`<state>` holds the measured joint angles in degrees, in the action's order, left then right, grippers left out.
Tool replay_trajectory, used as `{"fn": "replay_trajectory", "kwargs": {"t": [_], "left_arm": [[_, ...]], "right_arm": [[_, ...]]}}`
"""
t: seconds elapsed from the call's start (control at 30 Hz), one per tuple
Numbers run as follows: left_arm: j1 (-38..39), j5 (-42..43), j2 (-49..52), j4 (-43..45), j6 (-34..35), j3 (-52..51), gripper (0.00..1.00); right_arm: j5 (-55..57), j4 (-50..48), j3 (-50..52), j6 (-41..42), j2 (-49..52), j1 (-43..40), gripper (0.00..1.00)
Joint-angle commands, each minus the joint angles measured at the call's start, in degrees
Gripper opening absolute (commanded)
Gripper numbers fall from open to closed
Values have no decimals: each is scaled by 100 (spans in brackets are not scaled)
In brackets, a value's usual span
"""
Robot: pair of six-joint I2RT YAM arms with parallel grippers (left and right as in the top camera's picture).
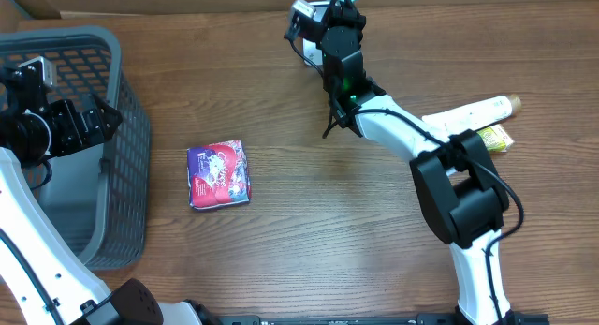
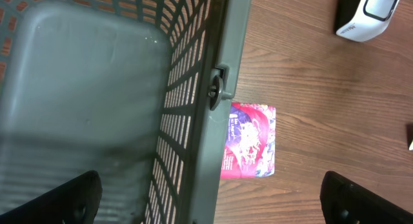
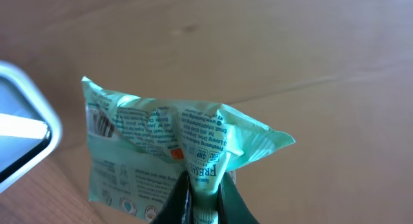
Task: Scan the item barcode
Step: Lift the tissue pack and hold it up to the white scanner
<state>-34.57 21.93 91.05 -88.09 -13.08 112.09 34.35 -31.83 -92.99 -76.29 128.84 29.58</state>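
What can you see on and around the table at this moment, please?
basket: one, grey, left side of the table
pink packet: one, pink and purple, flat beside the basket
green packet: one, pale green, held up near the scanner
scanner: one, white and black, far edge
tube: one, cream, right side
small pack: one, yellow-green, beside the tube
table: one, brown wood
left tool: one, black, open over the basket
right tool: one, black, shut on the green packet
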Motion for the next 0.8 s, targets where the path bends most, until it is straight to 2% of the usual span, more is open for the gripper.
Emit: {"fn": "replay_trajectory", "kwargs": {"t": [0.0,0.27,0.77], "left_arm": [[11,-9,35,7,-20,9,99],[11,-9,35,4,-20,9,99],[11,-7,35,7,-20,9,100]], "right_arm": [[-267,-162,-72,-369,232,-87,4],[-940,-254,-72,-376,319,-223,4],[-1167,-192,-72,-376,319,-267,4]]}}
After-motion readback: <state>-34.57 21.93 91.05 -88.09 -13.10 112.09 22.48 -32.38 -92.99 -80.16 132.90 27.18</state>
